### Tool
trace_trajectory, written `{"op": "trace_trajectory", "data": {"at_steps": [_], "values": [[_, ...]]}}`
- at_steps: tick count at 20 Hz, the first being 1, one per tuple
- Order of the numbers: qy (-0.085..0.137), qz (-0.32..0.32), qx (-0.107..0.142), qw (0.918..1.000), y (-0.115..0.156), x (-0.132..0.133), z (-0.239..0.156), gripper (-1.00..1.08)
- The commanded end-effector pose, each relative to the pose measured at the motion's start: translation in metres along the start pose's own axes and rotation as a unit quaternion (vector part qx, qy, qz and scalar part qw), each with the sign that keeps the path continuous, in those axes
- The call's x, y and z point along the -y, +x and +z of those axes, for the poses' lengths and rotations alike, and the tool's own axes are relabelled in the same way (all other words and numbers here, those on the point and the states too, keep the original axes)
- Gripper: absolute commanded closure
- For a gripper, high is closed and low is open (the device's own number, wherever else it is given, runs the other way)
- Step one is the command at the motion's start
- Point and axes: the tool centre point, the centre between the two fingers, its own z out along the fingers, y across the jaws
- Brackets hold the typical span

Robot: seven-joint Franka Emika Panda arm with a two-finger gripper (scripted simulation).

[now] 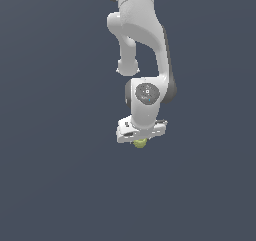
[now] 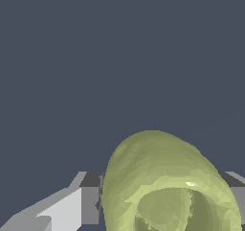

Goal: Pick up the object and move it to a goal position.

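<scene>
Closest to the wrist camera, the object point(image 2: 167, 187) fills the lower part of the frame: a yellow-green, rounded lump with a ridged hollow facing the lens, sitting between the two grey fingers point(image 2: 89, 199) that flank it on either side. The fingers press against its sides, so the gripper point(image 2: 162, 201) appears clamped on the object (the contact itself is partly hidden by the lump's bulk). Holding it across its narrower width looks like a sensible choice, since the body is slimmer than the hand. Stepping back to the exterior view, the gripper point(image 1: 140, 141) points downward at the end of the white arm point(image 1: 142, 40), and only a small sliver of the object point(image 1: 140, 143) peeks out beneath the hand. Beyond it there is only the plain dark blue-grey background point(image 1: 50, 185), with no goal marker visible, so how far the carry has to go cannot be judged from here.
</scene>
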Motion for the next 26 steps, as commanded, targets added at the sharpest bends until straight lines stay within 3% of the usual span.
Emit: {"op": "trace_trajectory", "data": {"at_steps": [1,26], "values": [[0.0,0.0,-0.001,1.0,-0.003,-0.005,-0.017,1.08],[0.001,0.0,-0.001,1.0,-0.053,-0.091,-0.293,1.08]]}}
